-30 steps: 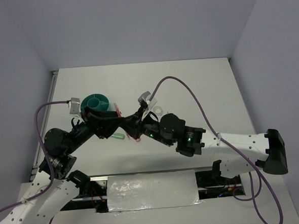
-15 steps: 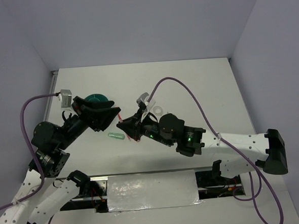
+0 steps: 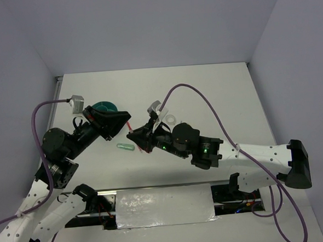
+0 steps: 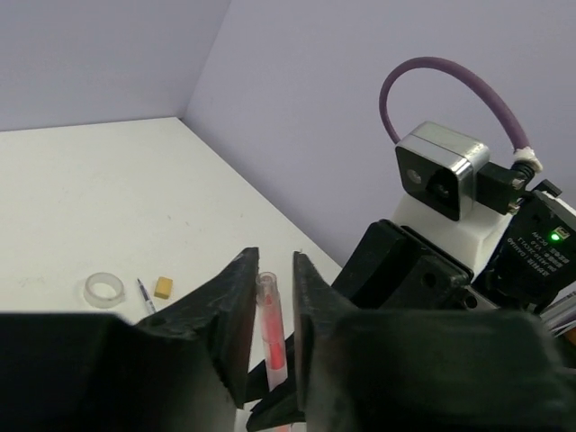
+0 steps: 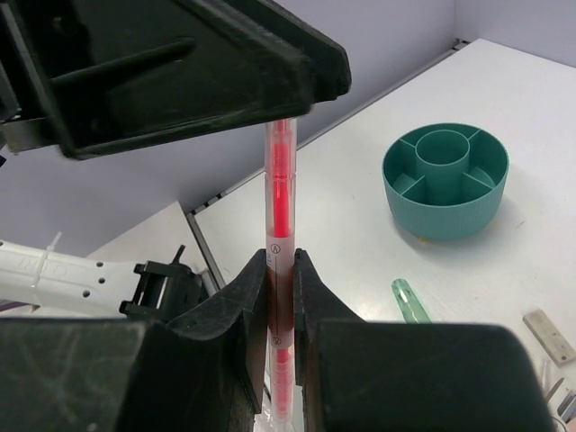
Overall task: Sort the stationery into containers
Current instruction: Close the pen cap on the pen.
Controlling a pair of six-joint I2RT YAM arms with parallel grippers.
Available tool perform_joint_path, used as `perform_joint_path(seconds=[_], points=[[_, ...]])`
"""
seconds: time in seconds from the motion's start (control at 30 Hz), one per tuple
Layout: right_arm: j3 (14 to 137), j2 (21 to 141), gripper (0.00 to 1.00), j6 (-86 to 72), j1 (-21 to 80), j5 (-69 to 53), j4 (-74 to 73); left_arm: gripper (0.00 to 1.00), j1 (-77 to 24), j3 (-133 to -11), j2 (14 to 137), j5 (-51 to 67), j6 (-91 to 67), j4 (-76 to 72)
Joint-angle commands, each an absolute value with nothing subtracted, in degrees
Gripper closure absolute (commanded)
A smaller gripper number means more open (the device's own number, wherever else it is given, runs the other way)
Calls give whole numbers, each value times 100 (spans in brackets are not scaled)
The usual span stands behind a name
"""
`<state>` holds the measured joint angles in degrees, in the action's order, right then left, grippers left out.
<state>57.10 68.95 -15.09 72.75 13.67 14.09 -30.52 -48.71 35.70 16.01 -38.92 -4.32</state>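
Note:
My right gripper (image 5: 280, 256) is shut on the red-pink pen (image 5: 280, 180) and holds it upright above the table. The pen's upper end stands between the fingers of my left gripper (image 4: 272, 261), which is open, with a gap showing beside the pen (image 4: 270, 324). In the top view the two grippers meet left of centre, around the pen (image 3: 130, 124). The teal organiser cup (image 5: 445, 193) stands behind, its compartments showing nothing inside. A mint-green eraser (image 5: 409, 300) lies on the table near the cup. A clear tape ring (image 4: 103, 290), a tan block (image 4: 163, 287) and a thin grey pen (image 4: 145, 295) lie together.
A flat grey block (image 5: 548, 336) lies at the right edge of the right wrist view. The teal cup (image 3: 103, 107) is partly hidden behind my left arm in the top view. Purple cables arch over both arms.
My left gripper pulled back up and left from beside the right gripper, then rose a little, so its fingers now straddle the pen's upper end. The right gripper kept its hold.

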Motion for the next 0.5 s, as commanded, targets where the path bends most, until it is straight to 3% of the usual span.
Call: perform_joint_path(seconds=[0.0, 0.07, 0.13, 0.3, 0.47], points=[[6003, 6750, 100, -1389, 7277, 1389, 1406, 69, -3076, -4799, 3568, 1775, -3841, -747], [6029, 6776, 100, -1371, 7286, 1380, 1389, 79, -3076, -4755, 3577, 1802, -3876, -773], [6073, 6803, 100, -1345, 7277, 1301, 1380, 100, -3076, -4729, 3603, 1854, -3902, -800], [6161, 6847, 100, -1108, 7225, 1345, 1546, 100, -3076, -4571, 3656, 2056, -4113, -940], [6950, 7004, 100, -1037, 6602, 406, 1635, 100, -3076, -4123, 3533, 2030, -4245, -984]])
